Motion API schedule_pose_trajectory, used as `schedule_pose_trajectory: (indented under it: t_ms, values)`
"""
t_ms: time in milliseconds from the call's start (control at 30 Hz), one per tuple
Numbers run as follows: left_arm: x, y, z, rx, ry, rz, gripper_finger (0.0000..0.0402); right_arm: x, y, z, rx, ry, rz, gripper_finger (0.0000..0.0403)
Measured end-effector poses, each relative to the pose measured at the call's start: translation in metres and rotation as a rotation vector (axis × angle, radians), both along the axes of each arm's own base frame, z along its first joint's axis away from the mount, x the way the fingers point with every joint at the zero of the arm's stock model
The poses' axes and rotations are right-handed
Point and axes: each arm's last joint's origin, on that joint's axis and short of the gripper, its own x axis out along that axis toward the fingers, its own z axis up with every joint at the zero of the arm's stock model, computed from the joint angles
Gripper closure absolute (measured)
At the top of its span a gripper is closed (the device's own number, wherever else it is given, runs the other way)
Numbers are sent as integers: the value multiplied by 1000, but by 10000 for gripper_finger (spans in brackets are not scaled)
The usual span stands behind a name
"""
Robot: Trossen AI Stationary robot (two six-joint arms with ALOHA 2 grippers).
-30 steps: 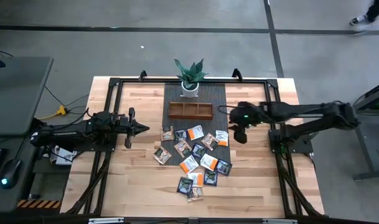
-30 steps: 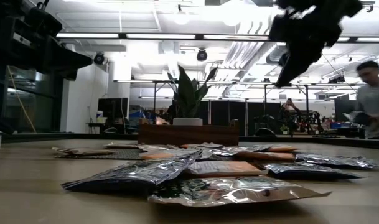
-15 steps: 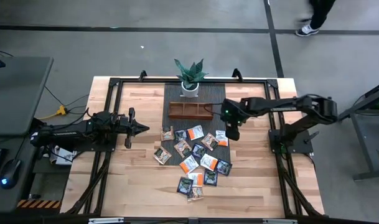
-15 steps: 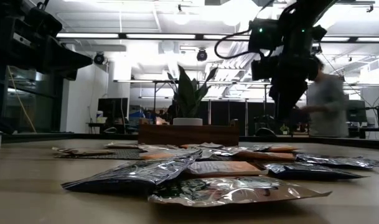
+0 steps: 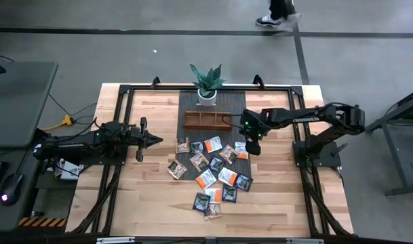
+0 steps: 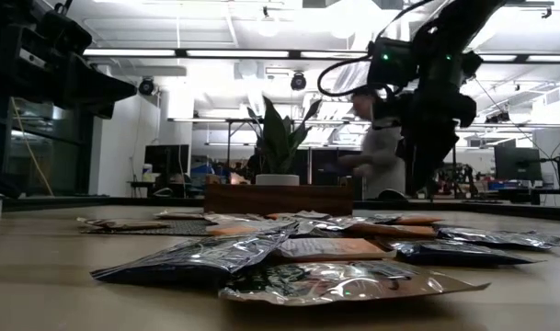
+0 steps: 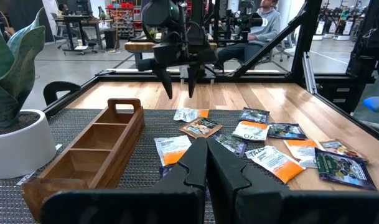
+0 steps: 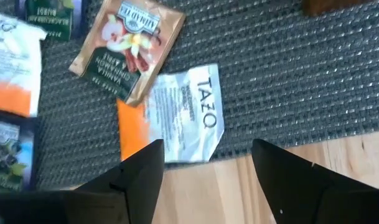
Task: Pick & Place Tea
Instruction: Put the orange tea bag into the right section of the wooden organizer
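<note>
Wooden table (image 5: 152, 196): every tea sachet (image 5: 241, 149) lies loose, tray (image 5: 207, 120) empty. Right gripper (image 5: 252, 146) hovers, jaws wide, over one; left gripper (image 5: 142, 139) idle, jaws closed.

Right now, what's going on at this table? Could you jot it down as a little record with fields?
right tool: open, hovering over an orange-and-white tea sachet at the dark mat's edge
left tool: shut, waiting at the table's left
tea sachets: scattered loose
wooden tray: three compartments, no sachets seen inside
potted plant: behind the tray
</note>
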Motion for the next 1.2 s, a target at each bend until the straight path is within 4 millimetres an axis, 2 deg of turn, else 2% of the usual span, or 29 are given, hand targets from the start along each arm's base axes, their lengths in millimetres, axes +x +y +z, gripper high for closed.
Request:
schedule_pose_trajectory:
  t_ms: [567,1000,1200]
  values:
    - [0,0,0,0,0,0,401,-9,2,-24,-15,-52,-34,178]
    - [0,0,0,0,0,0,401,-9,2,-27,-19,-67,-49,185]
    - [0,0,0,0,0,0,401,-6,12,-27,-54,-63,-20,185]
